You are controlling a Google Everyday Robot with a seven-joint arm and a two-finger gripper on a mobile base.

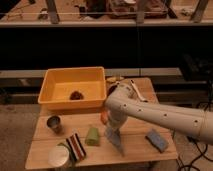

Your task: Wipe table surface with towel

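The table surface (135,152) is a pale wooden plank top. My white arm reaches in from the right and bends down over its middle. My gripper (115,128) points down at the table and is shut on the towel (114,140). This thin pale grey-blue cloth hangs limp from it, and its lower end trails on the planks just right of a green block (92,136).
A yellow tub (60,80) with a dark object inside fills the back left. A metal cup (54,123), a white round container (58,156) and a striped cloth (76,146) sit front left. An orange object (103,118) is beside my arm. A blue pad (157,140) lies front right.
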